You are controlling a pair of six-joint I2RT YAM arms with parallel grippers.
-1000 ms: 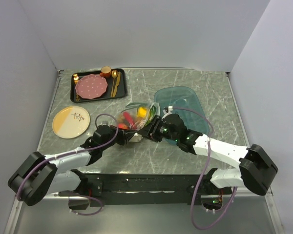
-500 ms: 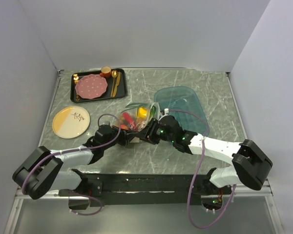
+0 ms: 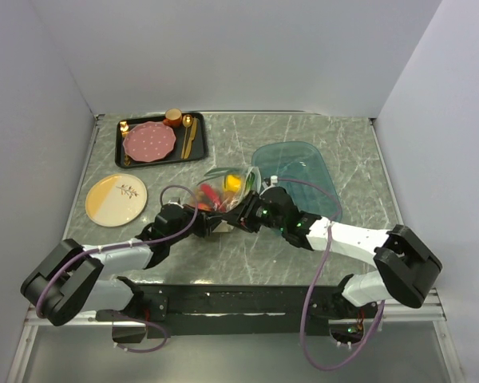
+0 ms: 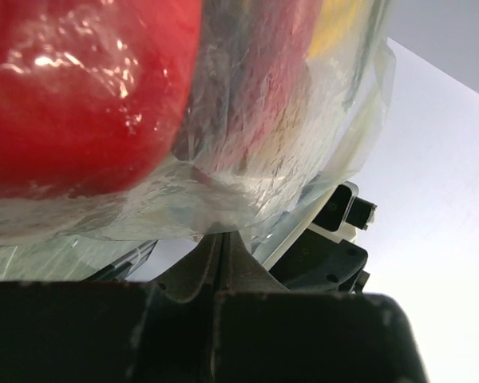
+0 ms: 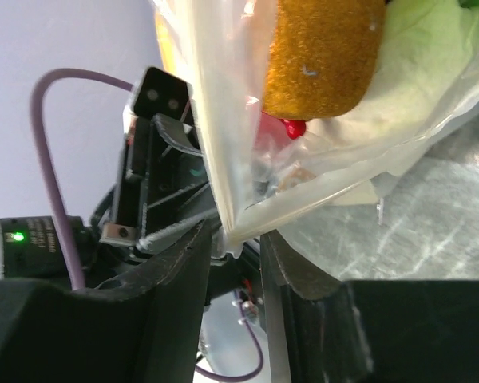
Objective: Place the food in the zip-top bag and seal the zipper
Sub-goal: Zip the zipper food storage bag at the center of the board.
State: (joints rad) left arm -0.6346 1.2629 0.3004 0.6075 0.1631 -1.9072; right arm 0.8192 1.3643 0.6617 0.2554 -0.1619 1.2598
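The zip-top bag (image 3: 223, 190) lies mid-table with the food inside: a red apple (image 4: 80, 88), a yellow-orange fruit (image 5: 323, 48), green leaves (image 5: 431, 40) and red pieces (image 3: 208, 194). My left gripper (image 3: 211, 226) is shut on the bag's lower edge; in the left wrist view its jaws (image 4: 219, 237) pinch the plastic just under the apple. My right gripper (image 3: 241, 217) is right beside it. Its jaws (image 5: 234, 233) stand a little apart, with the corner of the whitish zipper (image 5: 303, 209) between them. The white piece, nut cluster and chili cannot be told apart.
A teal translucent tray (image 3: 303, 171) sits just behind my right arm. A black tray (image 3: 198, 132) at the back left holds a pink dotted plate (image 3: 149, 141), a brown cup (image 3: 173, 117) and gold cutlery. A yellow-and-cream plate (image 3: 116, 199) lies at the left.
My right gripper is still at the bag's near edge beside the left gripper. The left gripper keeps its hold and the bag has barely shifted.
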